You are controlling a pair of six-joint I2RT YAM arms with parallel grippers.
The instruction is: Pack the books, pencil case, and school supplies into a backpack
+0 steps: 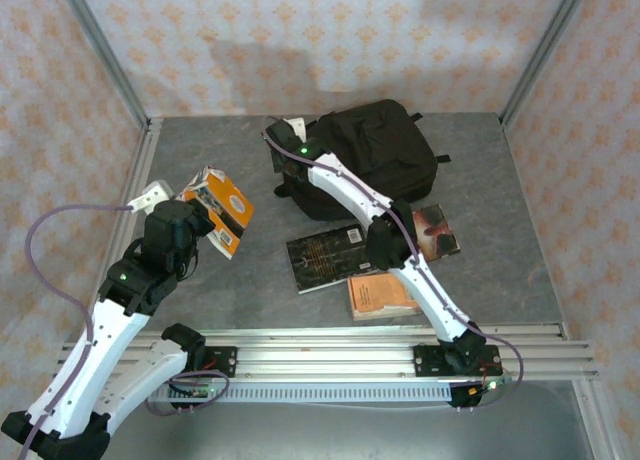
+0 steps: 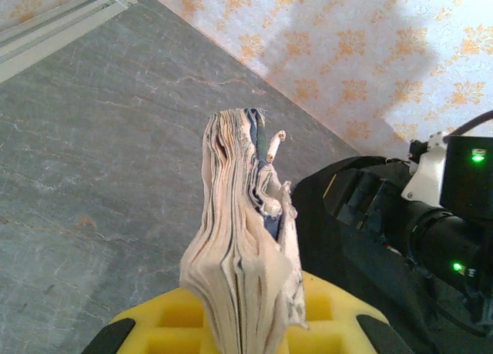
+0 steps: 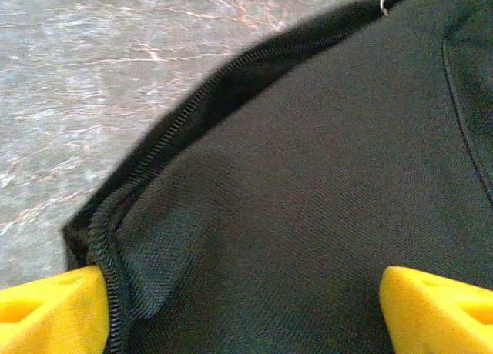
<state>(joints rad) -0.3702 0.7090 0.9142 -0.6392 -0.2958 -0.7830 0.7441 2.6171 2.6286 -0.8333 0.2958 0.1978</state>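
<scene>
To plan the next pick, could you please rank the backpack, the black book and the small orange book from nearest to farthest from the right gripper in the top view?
From the right gripper:
1. backpack, right beneath it at the far side.
2. black book, mid-table.
3. small orange book, by the near rail.

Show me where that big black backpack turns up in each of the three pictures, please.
Top external: the backpack lies at the far centre of the table.
Left wrist: the backpack is the black fabric low on the right, beyond the book held upright.
Right wrist: the backpack is seen close up, centre to right, its zip curving down the left side.
Shared landmark: the grey table, on the backpack's left in every view.
</scene>
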